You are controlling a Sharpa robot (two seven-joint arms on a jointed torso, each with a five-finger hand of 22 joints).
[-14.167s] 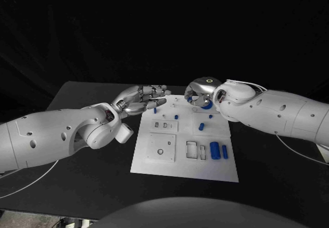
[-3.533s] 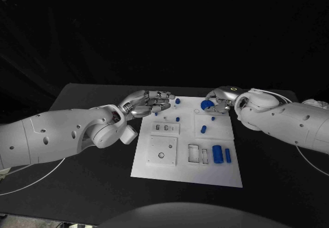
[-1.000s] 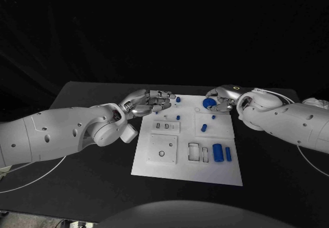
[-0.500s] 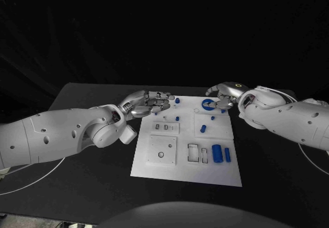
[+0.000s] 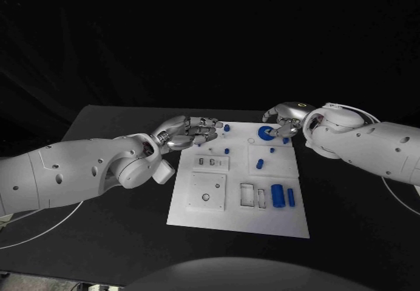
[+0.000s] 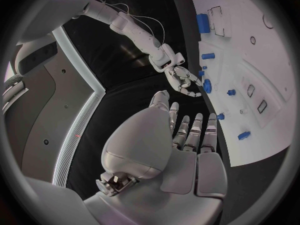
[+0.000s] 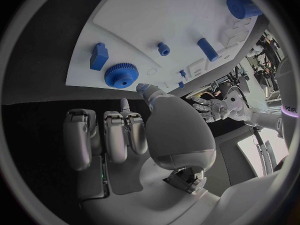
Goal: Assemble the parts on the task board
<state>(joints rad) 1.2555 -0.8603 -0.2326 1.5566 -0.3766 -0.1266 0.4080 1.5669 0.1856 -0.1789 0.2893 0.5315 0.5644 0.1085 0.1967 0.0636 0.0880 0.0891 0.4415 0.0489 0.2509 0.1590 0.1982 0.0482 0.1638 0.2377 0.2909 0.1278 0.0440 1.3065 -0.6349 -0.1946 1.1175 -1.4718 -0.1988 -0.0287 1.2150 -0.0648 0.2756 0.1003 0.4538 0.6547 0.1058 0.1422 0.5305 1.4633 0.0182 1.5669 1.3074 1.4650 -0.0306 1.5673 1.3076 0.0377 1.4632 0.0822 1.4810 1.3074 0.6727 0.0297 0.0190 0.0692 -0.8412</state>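
Two hands hover at the white task board's (image 5: 236, 200) far end. Right hand (image 5: 284, 121), empty with fingers loosely apart, sits beside the blue gear (image 5: 265, 131); left hand (image 5: 188, 130) is curled, empty. Next, likely grasp another part.

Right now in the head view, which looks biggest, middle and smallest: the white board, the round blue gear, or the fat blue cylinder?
1. The white rectangular task board, by far the largest.
2. The fat blue cylinder.
3. The round blue gear, though it lies farther from the camera, so these two are close and unsure.
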